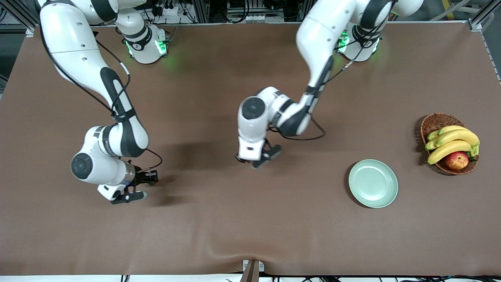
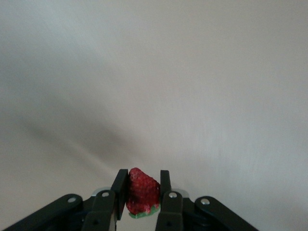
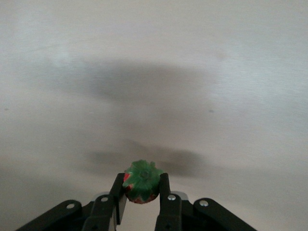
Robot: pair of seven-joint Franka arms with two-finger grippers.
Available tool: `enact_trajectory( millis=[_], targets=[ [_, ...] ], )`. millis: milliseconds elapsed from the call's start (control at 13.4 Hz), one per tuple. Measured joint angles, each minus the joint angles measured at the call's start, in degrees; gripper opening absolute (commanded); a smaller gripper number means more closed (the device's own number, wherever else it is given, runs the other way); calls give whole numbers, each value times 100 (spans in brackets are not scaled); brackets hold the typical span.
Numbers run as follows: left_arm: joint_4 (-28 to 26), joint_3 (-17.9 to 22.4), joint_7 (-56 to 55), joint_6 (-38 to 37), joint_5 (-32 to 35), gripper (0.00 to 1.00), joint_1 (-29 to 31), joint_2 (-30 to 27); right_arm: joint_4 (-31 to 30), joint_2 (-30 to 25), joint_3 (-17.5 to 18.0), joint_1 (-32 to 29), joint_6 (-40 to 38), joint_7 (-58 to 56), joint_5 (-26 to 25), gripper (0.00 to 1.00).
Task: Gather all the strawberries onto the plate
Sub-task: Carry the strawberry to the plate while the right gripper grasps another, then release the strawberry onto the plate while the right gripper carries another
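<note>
You're looking at a brown cloth table (image 1: 219, 219) with both arm bases along its top edge. The plate (image 1: 373, 183) is sitting toward the left arm's end, with nothing in it. A basket (image 1: 433, 122) holding bananas (image 1: 454, 141) and an apple (image 1: 456, 160) is sitting just beside the plate, closer still to that end.

The left gripper (image 1: 259, 160) is hanging low over the middle of the table, well apart from the plate. Its wrist view is showing the fingers (image 2: 120, 188) clamping a strawberry (image 2: 142, 197), red body up, green cap at the base.

The right gripper (image 1: 135, 188) is sitting low over the right arm's end of the table. Its fingers (image 3: 119, 190) are pinching a second strawberry (image 3: 141, 183), green cap facing the camera.

You're not getting a third strawberry in any view.
</note>
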Motion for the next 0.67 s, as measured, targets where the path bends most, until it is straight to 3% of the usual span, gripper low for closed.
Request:
enact_trajectory(
  millis=[224, 671],
  targets=[
    [-171, 16, 0, -841, 1, 0, 1025, -608, 10, 0, 271, 200, 0, 299, 262, 5],
    [-1231, -4, 535, -791, 15, 0, 2792, -1252, 20, 6, 408, 1381, 255, 759, 1095, 5]
  ],
)
